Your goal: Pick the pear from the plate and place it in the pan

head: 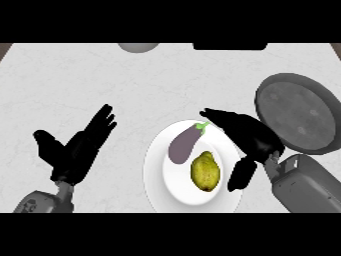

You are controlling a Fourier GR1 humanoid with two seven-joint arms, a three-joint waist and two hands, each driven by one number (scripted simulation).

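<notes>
We want the pear (205,172), and it lies on the white plate (162,190), toward the near side, with a purple eggplant (184,144) just beside it, a bit farther back. The pear is not picked up yet. Our right hand (248,134) hangs over the right edge of the plate, and its fingers (216,116) are spread out and hold nothing, with the thumb (239,175) down near the pear. To do this step well, we think we should bring the hand lower and slide it so the pear sits between the thumb and the fingers. We should grab only the pear and not bump the eggplant, because the two are so close. The pear is round and could roll, so we should close around its fat middle. The pan (300,112) waits on the tabletop (69,75) to the right of the plate, quite near. Our left hand (73,147) rests open on the left, fingers up, holding nothing.
</notes>
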